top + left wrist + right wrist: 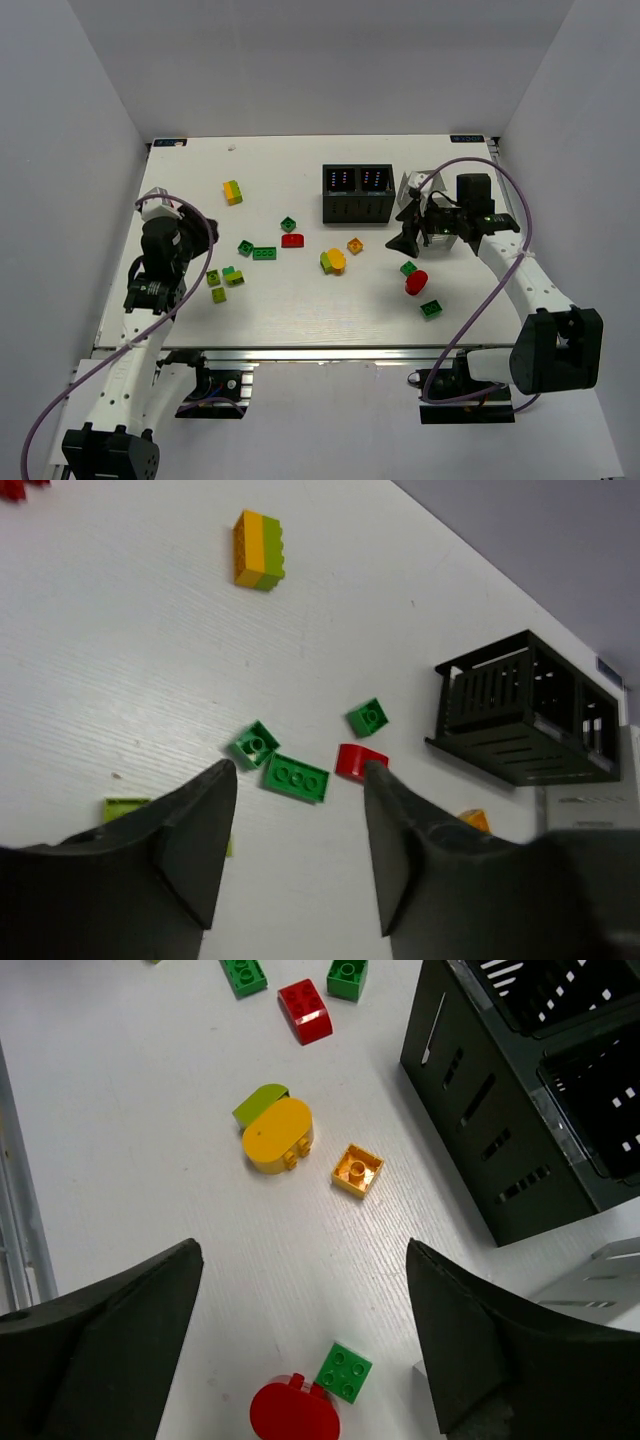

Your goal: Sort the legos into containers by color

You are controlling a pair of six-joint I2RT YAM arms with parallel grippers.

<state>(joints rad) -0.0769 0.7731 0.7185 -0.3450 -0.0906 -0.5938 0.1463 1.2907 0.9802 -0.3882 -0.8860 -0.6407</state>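
Legos lie scattered on the white table. An orange-lime stack is at the far left. Green bricks and a red brick lie mid-table, with a yellow-lime rounded stack and a small orange brick. A red rounded brick touches a green brick. The black box stands at the back; the white basket beside it is partly hidden. My left gripper is open and empty, short of the green bricks. My right gripper is open and empty above the red rounded brick.
Lime bricks lie near my left gripper. Another green brick lies near the front right. My right gripper hovers just right of the black box. Grey walls enclose the table on three sides.
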